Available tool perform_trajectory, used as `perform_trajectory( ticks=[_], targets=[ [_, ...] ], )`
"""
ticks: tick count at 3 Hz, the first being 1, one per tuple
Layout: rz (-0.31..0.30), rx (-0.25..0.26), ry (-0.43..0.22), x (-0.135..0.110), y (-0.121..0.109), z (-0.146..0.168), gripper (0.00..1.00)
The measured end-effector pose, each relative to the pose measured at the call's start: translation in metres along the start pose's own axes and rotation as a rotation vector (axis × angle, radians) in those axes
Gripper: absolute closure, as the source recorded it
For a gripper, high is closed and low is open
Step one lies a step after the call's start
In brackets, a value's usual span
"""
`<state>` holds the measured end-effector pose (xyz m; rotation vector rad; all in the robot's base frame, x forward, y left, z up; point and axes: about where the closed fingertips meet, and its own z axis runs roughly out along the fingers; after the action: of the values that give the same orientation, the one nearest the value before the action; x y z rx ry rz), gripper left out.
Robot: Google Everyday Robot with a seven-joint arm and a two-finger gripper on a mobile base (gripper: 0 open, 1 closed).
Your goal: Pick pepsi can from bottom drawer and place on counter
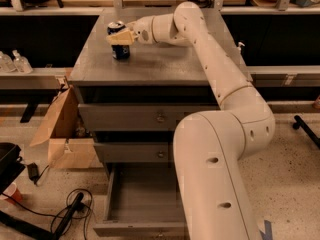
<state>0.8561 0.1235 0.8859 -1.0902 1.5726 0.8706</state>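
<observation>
The pepsi can [120,48], dark blue with a silver top, stands upright on the far left part of the grey counter [165,59]. My gripper [120,37] reaches across the counter from the right and is shut on the can's upper half, its pale fingers on either side of it. The can's base appears to rest on the counter. The bottom drawer [142,199] is pulled open below and shows a bare grey floor, partly hidden by my arm.
Two shallower grey drawers with round knobs [160,117] are shut above the open one. An open cardboard box [62,134] stands left of the cabinet. Black cables [65,214] lie on the floor. Clear bottles [12,63] stand on the left shelf.
</observation>
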Motion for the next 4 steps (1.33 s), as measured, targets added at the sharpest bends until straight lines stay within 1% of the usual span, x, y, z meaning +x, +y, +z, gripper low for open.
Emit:
perform_trajectory(
  ticks=[1, 3, 4],
  targets=[
    [-0.001, -0.004, 0.001, -0.0015, 0.0019, 0.0043, 0.98],
    [0.000, -0.006, 0.001, -0.0016, 0.0027, 0.0060, 0.52],
    [0.001, -0.008, 0.002, -0.0018, 0.0034, 0.0074, 0.21]
  ],
)
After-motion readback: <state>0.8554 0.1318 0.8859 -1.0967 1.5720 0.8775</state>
